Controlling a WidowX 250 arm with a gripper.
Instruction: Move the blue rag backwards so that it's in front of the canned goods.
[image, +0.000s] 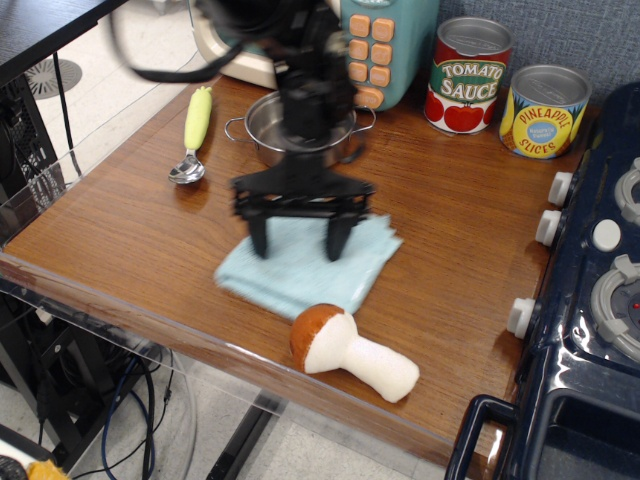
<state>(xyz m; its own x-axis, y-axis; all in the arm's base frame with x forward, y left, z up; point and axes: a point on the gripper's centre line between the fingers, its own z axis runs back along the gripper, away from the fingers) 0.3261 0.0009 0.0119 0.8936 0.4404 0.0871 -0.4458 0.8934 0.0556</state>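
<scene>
A wooden tabletop (450, 220) with a warm brown grain fills most of the view, its near edge capped by a clear plastic lip. Behind it runs a grey-blue fabric wall (590, 35), and to the right stands a dark navy toy stove (590, 330) with white knobs along its side. Below the left edge, pale floor and black cables show.

The blue rag (305, 265) lies flat on the wood near the front of the table, a little left of centre, one corner pointing toward the stove. The gripper (297, 238) stands over it with its jaws spread wide — both black fingers (258, 236) point straight down onto the cloth, and their tips appear to touch it, though nothing is pinched between them. The arm above is blurred.

The canned goods sit at the back right against the wall: the tomato sauce tin (470, 75) and, just beside it, the pineapple slices tin (543, 110). The rag is well apart from them.

A steel pot (262, 128) stands behind the gripper, partly hidden by it. A spoon with a yellow-green handle (193, 135) lies to the left. A plush mushroom (350, 350) rests at the front edge, just beside the rag. A teal toy appliance with orange buttons (385, 45) stands at the back.
</scene>
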